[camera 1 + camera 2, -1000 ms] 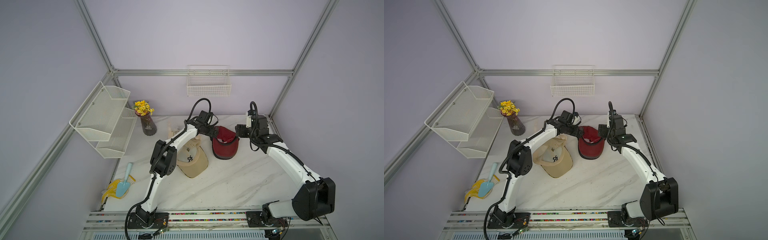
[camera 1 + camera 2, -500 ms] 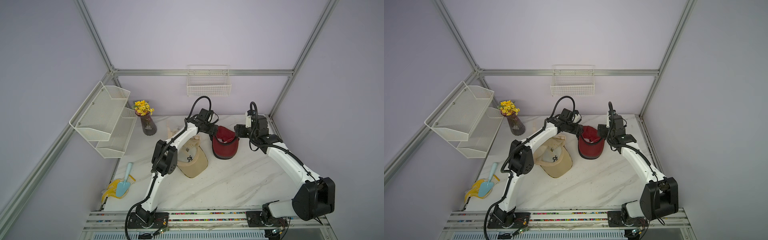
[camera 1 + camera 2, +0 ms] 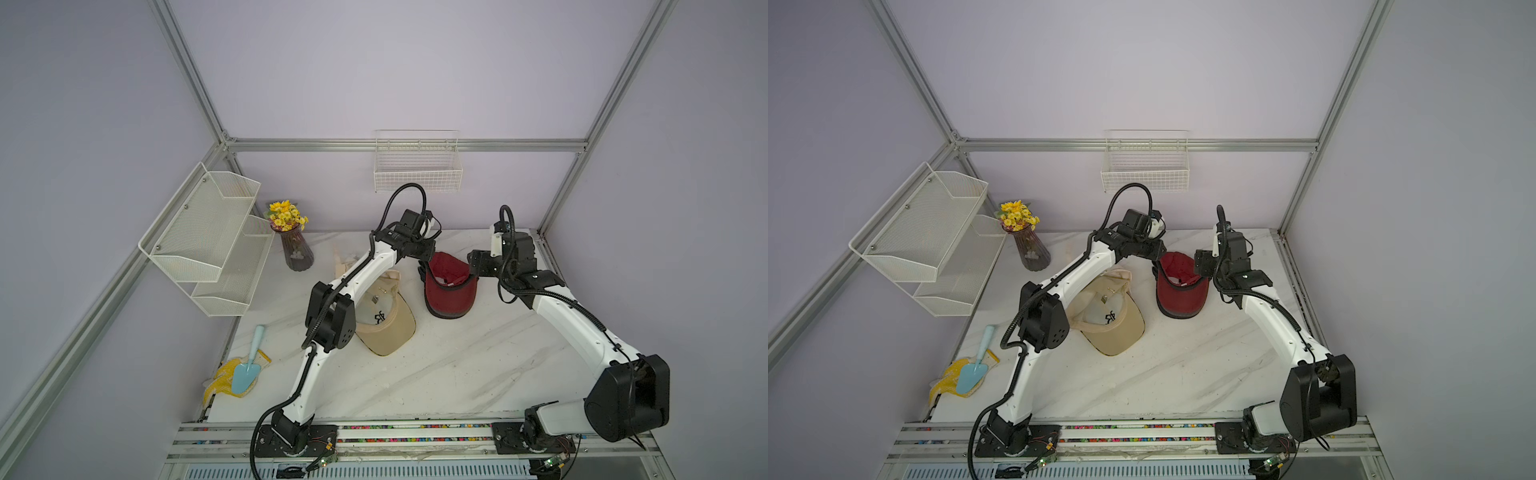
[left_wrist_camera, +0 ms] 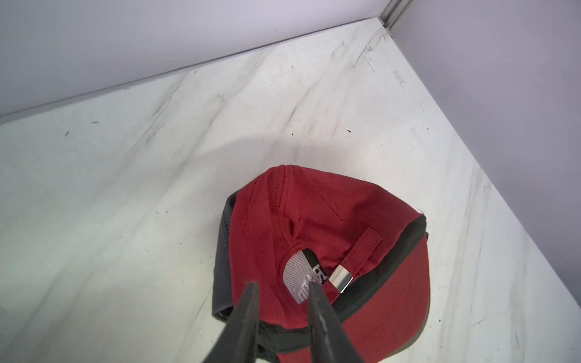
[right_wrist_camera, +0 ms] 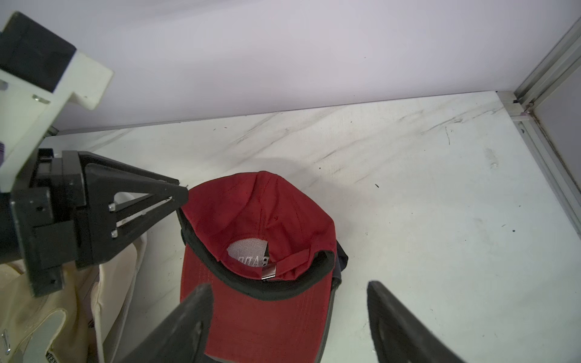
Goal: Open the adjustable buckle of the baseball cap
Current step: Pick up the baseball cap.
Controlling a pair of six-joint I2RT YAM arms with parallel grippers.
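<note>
— right, where's the cap?
— red cap (image 3: 451,291) is on the table (image 3: 457,374), toward the back wall, between the two grippers. brim points at the arm bases, crown at the wall.
— buckle?
— silver buckle (image 4: 341,279) sits on the red strap (image 4: 361,250) across the back opening. strap runs through it.
— left gripper?
— left gripper (image 4: 282,286) is at the cap's side edge, beside the back opening. jaws are near each other with a narrow gap, and red cloth shows between the fingers (image 4: 248,314). in the right wrist view the tips hover over the cap's rim. it's not actually pinching the cloth.
— right one?
— right gripper (image 5: 289,284) has its jaws wide apart with nothing in them. it hangs over the brim, buckle just past the tips.
— any writing?
— white tag (image 5: 248,256) inside the back opening has dark capital letters. they look mirrored from the right wrist, so no clean word. the left wrist view shows a black patch with white marks on it, not legible. beige cap (image 3: 388,332) lies just beside the red one, partly under the left arm (image 3: 365,270). it has a dark mark (image 3: 379,318), too small to read.
— anything else?
— vase of yellow flowers (image 3: 296,249) is in the back corner. blue trowel (image 3: 245,370) lies on a yellow glove (image 3: 224,384) at the table edge. both are well apart from the caps.
</note>
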